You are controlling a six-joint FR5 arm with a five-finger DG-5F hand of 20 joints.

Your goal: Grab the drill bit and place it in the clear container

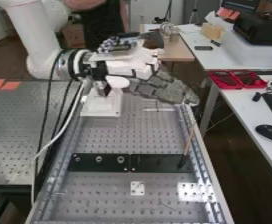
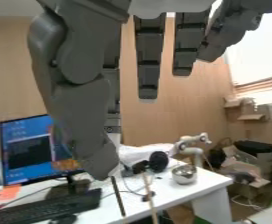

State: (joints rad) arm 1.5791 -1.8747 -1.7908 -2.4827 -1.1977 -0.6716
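"Where does the hand (image 1: pixel 163 90) sit, from where you stand?"

"In the high view it hangs at the end of the white arm (image 1: pixel 35 37), over the far right of the perforated bench (image 1: pixel 100 192); a white block (image 1: pixel 103 106) stands on the bench under the wrist."

"And the fingers (image 2: pixel 148 60)?"

"Nearly shut, the thumb and the finger behind it together, the others held straight and apart in the wrist view; the thumb (image 2: pixel 83 117) reaches down past them, and just beyond its tip is a slim dark rod (image 2: pixel 118 196), perhaps the drill bit; I can't tell whether the thumb touches it."

"There's a brown stick (image 2: pixel 149 197) near that rod, too."

"From the high side a thin brown stick (image 1: pixel 188 141) rises at a tilt from the right-hand black plate (image 1: pixel 156 163), its foot dark; the left-hand black plate (image 1: pixel 87 167) carries three round fittings (image 1: pixel 99 159), and a small white piece (image 1: pixel 137 188) lies on the bench nearer the camera."

"What about containers?"

"The high view gives me red trays (image 1: pixel 224 87) on the white table (image 1: pixel 238 59) to the right, with dark items inside; I can't make out what they are."

"The wrist view gives me a shiny metal bowl (image 2: pixel 184 174) on a white table; near it stands a small white robot arm (image 2: pixel 193 149), and a monitor (image 2: pixel 30 150) stands behind a black keyboard (image 2: pixel 43 207); there are cardboard boxes (image 2: pixel 248 111) by the far wall, contents too blurred to name."
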